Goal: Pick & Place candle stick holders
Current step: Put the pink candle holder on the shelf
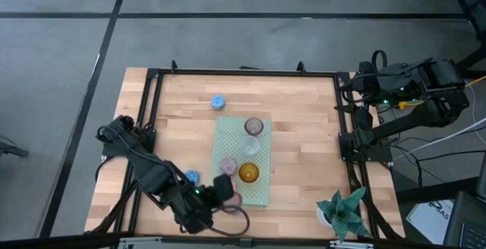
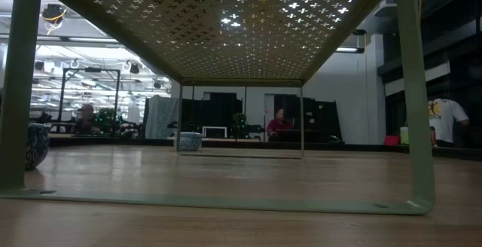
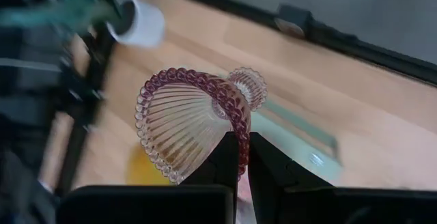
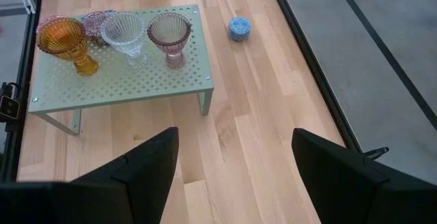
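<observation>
My left gripper is at the near left corner of the pale green board, shut on a pink ribbed glass holder. On the board stand a mauve holder, a clear one, a pink one and an amber one; they also show in the right wrist view. One blue holder stands on the table beyond the board, another to its left. My right gripper is open and empty at the table's far right edge. My left gripper pinches the pink holder's beaded rim between its two fingers, one finger on the bowl's inner side and the other outside. The holder is tilted, its foot pointing away from the gripper, above the board.
A green paper-like plant in a white pot stands at the near right corner. A black frame runs around the table. In the low view the board's legs and underside span the picture, and the blue holder stands beyond.
</observation>
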You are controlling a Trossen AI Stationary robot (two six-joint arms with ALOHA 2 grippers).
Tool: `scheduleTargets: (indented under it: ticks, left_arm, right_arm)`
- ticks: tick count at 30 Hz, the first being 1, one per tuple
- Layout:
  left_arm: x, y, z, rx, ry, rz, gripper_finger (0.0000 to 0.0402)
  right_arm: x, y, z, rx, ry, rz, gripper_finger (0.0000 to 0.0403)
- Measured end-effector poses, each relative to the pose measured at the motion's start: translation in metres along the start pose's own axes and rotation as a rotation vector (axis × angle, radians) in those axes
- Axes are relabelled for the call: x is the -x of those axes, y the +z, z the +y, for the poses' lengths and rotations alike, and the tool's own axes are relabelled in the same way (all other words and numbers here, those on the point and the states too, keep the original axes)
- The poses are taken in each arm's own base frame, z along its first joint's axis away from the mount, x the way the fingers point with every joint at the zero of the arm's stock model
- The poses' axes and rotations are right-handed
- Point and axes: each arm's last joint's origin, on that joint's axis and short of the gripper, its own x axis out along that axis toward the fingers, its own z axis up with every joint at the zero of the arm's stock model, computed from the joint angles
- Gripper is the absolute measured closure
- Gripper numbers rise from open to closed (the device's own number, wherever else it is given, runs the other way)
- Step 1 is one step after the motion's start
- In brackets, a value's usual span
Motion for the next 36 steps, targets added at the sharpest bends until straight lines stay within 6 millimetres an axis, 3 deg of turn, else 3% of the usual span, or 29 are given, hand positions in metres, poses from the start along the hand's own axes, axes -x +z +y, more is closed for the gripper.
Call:
scheduleTargets:
  ticks: [4,16,36]
  left_arm:
    - [-0.013,0.007,0.008,-0.007,0.043,-0.036,0.0393]
    - [-0.069,-0.002,0.022,-0.135,0.081,0.158,0.0393]
    - [-0.072,-0.012,0.024,-0.122,0.035,0.216,0.0386]
  right_arm:
    - [0.000,0.000,0.000,0.000,0.000,0.000,0.0114]
    - [0.000,0.000,0.000,0.000,0.000,0.000,0.0114]
    - [0.000,0.000,0.000,0.000,0.000,0.000,0.0115]
